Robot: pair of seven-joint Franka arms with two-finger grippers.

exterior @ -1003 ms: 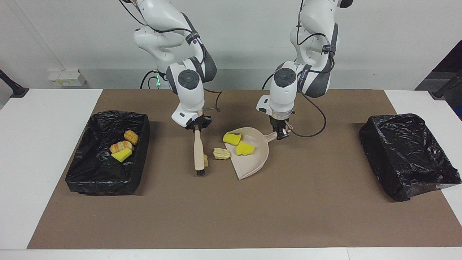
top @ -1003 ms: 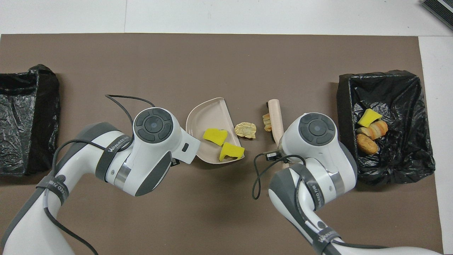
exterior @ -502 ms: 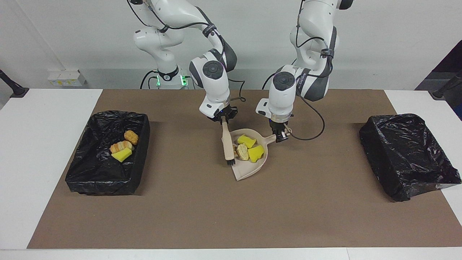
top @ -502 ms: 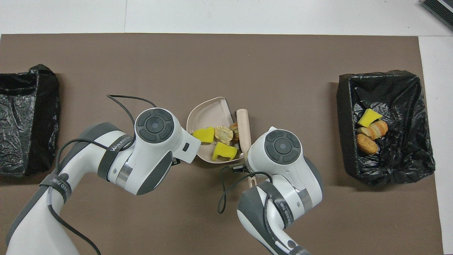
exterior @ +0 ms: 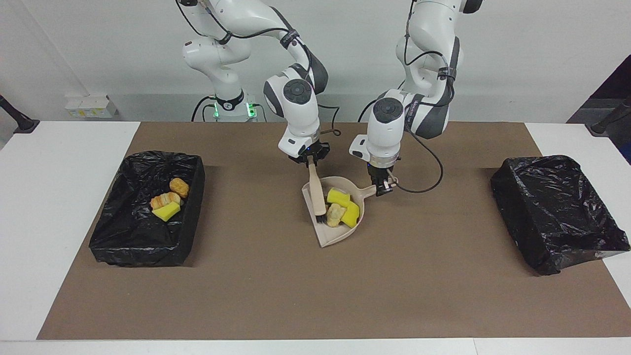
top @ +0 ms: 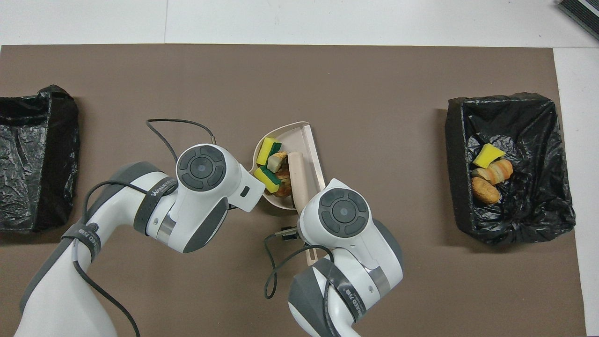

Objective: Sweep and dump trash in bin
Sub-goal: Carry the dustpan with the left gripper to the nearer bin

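The beige dustpan (exterior: 336, 237) lies mid-mat, and my left gripper (exterior: 383, 186) is shut on its handle. My right gripper (exterior: 309, 160) is shut on the beige brush (exterior: 317, 195), whose bristles are inside the pan. The pan holds two yellow foam chunks (exterior: 338, 196) and tan bread bits (exterior: 335, 215), bunched against the brush. The overhead view shows the pan (top: 305, 139), the brush (top: 295, 171), the yellow chunks (top: 267, 149) and the bread (top: 280, 161). More trash (exterior: 167, 199) lies in the black-lined bin (exterior: 143, 249) at the right arm's end, also overhead (top: 490, 169).
A second black-lined bin (exterior: 557, 212) stands at the left arm's end of the brown mat, and it also shows in the overhead view (top: 32, 159). The trash-filled bin shows there too (top: 538, 220). A cable hangs from the left wrist (exterior: 424, 182).
My right gripper swept the brush toward the left arm's end and pushed the two bread bits from the mat into the dustpan. The brush head now sits in the pan. The pan turned slightly.
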